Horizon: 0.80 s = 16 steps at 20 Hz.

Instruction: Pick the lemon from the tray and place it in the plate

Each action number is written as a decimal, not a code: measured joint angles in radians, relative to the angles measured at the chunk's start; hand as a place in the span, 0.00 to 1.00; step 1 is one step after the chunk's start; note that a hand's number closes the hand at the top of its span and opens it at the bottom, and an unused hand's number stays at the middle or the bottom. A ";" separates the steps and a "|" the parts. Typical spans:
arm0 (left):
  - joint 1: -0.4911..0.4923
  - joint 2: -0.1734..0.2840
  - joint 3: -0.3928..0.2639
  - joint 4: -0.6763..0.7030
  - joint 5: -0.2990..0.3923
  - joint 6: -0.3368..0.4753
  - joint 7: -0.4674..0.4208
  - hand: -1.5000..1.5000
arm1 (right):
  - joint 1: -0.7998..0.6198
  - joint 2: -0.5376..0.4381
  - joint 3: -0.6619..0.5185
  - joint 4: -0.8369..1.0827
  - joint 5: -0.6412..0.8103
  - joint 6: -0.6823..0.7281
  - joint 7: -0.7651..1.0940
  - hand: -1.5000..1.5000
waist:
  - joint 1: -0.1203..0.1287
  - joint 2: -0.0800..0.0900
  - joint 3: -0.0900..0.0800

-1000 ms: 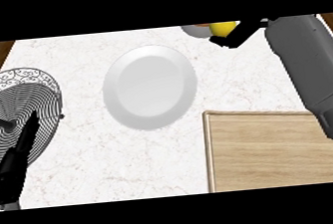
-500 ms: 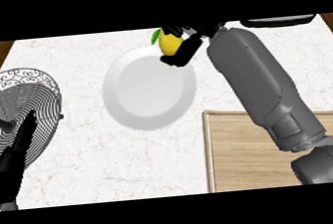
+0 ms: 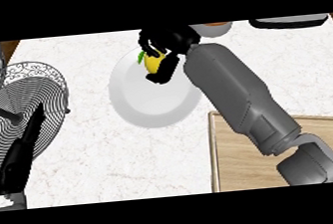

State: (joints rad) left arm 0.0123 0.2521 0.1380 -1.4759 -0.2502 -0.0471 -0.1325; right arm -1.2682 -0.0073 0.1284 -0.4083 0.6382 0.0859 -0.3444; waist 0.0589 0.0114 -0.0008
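The right hand (image 3: pixel 165 44) curls round the lemon (image 3: pixel 154 62), hiding most of it, above the upper part of the white plate (image 3: pixel 150 103). Its grey forearm covers the plate's right rim and part of the wooden tray (image 3: pixel 241 167).

Lemon (image 3: pixel 154 62) over plate (image 3: pixel 148 105); tray (image 3: pixel 248 162) right of plate.
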 measured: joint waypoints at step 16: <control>-0.019 -0.017 -0.016 0.013 -0.007 -0.008 -0.007 0.50 | 0.080 0.007 0.066 0.047 -0.380 -0.136 0.066 0.00 | 0.030 0.005 0.001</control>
State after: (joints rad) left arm -0.0067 0.2348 0.1221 -1.4631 -0.2576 -0.0550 -0.1394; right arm -1.1882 -0.0002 0.1946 -0.3613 0.2587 -0.0504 -0.2782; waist 0.0891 0.0168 0.0000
